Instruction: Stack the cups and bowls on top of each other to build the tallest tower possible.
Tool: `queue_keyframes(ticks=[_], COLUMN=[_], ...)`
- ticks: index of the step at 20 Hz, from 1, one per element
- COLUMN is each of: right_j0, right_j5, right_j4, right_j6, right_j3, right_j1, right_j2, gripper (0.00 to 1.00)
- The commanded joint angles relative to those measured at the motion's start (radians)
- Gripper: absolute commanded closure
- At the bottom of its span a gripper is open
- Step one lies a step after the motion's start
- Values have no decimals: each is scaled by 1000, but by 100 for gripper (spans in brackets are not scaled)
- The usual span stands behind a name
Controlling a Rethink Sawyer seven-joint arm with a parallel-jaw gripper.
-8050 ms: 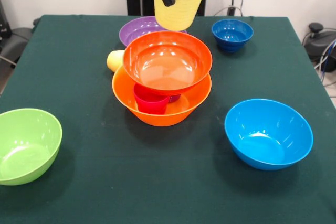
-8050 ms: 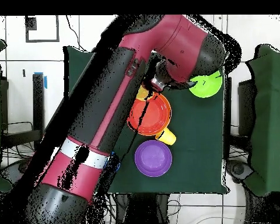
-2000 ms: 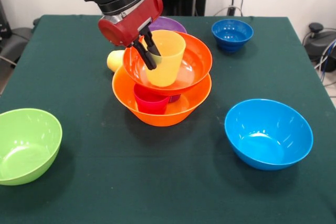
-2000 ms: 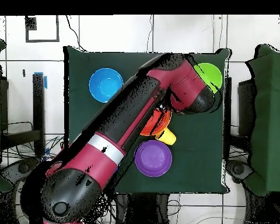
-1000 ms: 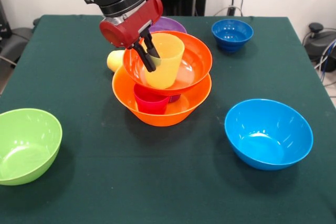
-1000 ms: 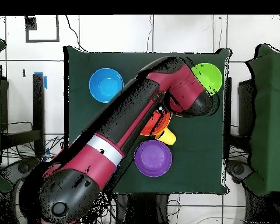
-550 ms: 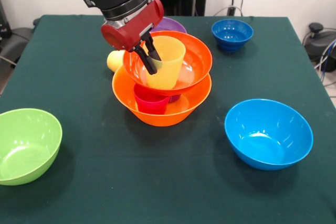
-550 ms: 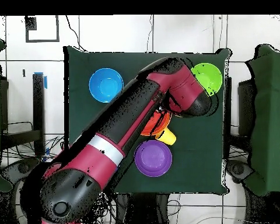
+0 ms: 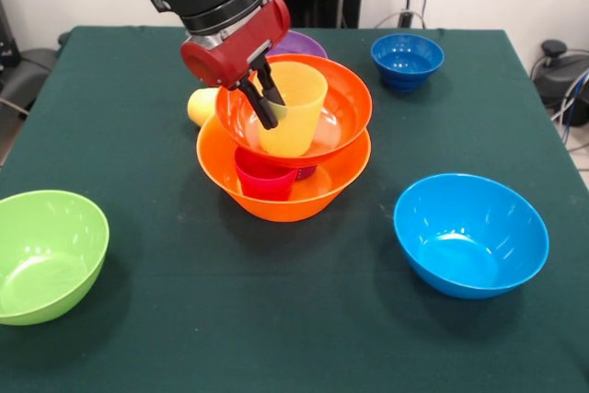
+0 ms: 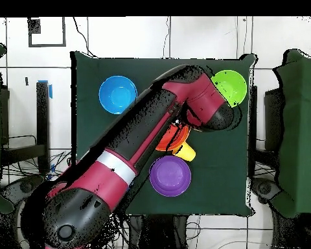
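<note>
The tower is a large orange-yellow bowl (image 9: 276, 204) with a red-orange bowl (image 9: 340, 103) resting on a red-pink cup (image 9: 265, 179) and a sliver of purple cup (image 9: 306, 172) inside it. A yellow cup (image 9: 294, 112) stands in the red-orange bowl, slightly tilted. My gripper (image 9: 267, 103) straddles its left rim, one finger inside and one outside, shut on it. A pale yellow cup (image 9: 202, 106) lies on its side behind the tower. In the overhead view the arm (image 10: 151, 130) hides the gripper and most of the red-orange bowl (image 10: 176, 137).
A lime green bowl (image 9: 46, 255) sits front left, a light blue bowl (image 9: 469, 232) front right, a small dark blue bowl (image 9: 407, 60) back right. A purple bowl (image 9: 299, 43) stands just behind the tower, partly hidden by the gripper.
Eight seconds ago the yellow cup hung high above the tower. It has come down into the red-orange bowl. Over the last second the gripper and cup edged slightly right and lower.
</note>
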Motion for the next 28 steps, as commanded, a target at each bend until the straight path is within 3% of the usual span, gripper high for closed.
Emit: queue_keyframes(ticks=[1,22,28], right_j0=[21,30,32], right_j5=[116,138,117], right_j4=[75,90,76], right_j6=[-239,-258,-192], right_j3=[74,93,93], right_j1=[-22,-21,-18], right_j2=[170,188,191], gripper=[100,100,100])
